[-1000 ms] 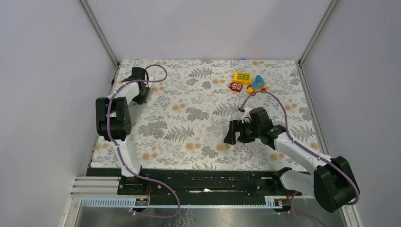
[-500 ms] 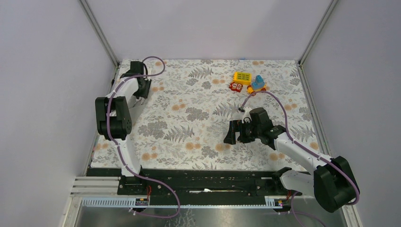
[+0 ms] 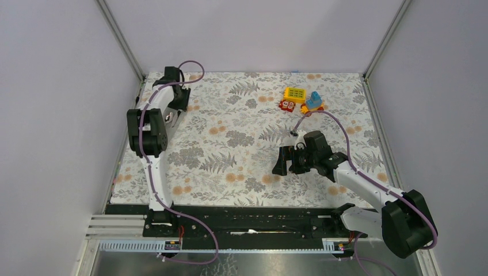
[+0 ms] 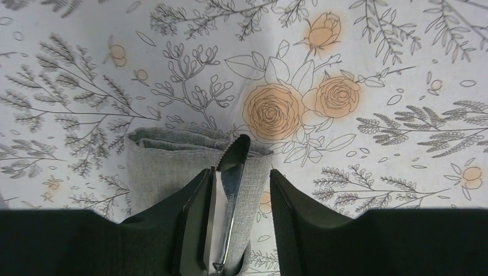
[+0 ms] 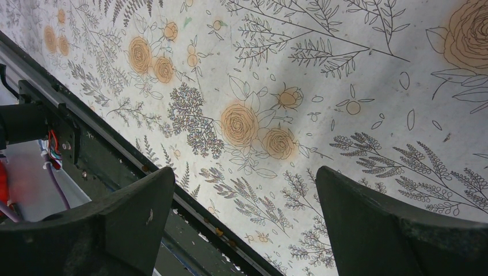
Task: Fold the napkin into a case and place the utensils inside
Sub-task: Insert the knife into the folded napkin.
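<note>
In the left wrist view the grey napkin (image 4: 161,172) lies folded on the floral cloth. One of the utensils, a shiny knife (image 4: 235,167) with a serrated tip, lies along the napkin's right side. My left gripper (image 4: 239,171) stands open over it: the left finger (image 4: 195,201) is against the blade and the right finger (image 4: 288,207) stands clear of it. From above, the left gripper (image 3: 172,112) is at the far left of the table and hides the napkin. My right gripper (image 3: 282,161) (image 5: 244,172) hangs wide open and empty above the cloth, right of centre.
Colourful toy blocks (image 3: 302,98) sit right of centre near the back edge of the floral tablecloth (image 3: 230,144). The table's dark front rail (image 5: 190,218) runs below the right gripper. Grey walls close in the left, right and back sides.
My left gripper has gone from shut to open, releasing the knife onto the napkin, and its elbow has swung up and to the right. The right arm has not moved.
</note>
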Available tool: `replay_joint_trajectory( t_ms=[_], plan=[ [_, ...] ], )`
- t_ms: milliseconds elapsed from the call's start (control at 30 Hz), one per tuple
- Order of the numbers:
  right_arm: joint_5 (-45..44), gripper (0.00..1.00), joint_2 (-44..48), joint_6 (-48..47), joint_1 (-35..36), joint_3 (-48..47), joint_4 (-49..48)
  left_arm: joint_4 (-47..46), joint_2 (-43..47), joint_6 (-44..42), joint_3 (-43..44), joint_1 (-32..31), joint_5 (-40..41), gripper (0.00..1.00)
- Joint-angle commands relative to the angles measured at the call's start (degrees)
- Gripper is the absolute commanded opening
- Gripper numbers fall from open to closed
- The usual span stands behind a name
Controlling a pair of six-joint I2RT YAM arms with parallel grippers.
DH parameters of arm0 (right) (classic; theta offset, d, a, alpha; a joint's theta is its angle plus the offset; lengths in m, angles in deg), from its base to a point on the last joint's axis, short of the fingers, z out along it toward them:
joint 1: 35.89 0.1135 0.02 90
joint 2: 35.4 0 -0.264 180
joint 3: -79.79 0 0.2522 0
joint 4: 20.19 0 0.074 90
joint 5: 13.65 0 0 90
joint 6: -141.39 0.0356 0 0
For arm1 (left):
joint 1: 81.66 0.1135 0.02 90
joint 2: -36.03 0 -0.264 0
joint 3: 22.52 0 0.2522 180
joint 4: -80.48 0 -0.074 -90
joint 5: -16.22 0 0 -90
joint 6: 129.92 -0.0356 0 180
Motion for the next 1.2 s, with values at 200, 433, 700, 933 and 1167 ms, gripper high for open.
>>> replay_joint_trajectory(
  t_ms=[200,433,700,933,1167],
  plan=[
    [0.62,1.0,-0.48,-0.2,0.28,-0.24,-1.1,2.34,-1.2,-1.29,3.83,0.15,-1.13,0.41],
    [0.58,1.0,-0.66,-0.21,0.28,-0.28,-1.11,3.31,-1.23,-1.78,3.41,0.43,-0.83,0.37],
    [0.72,1.0,-0.84,-0.2,0.29,-0.39,-1.23,3.6,-0.75,-2.3,3.15,1.99,-1.42,0.42],
    [0.65,1.0,-0.66,-0.21,0.28,-0.27,-1.19,4.16,-2.1,-2.27,3.94,2.25,-1.5,0.42],
    [0.69,1.0,-0.58,-0.21,0.24,-0.26,-1.19,4.87,-2.39,-2.82,4.61,2.26,-2.81,0.4]
  ],
)
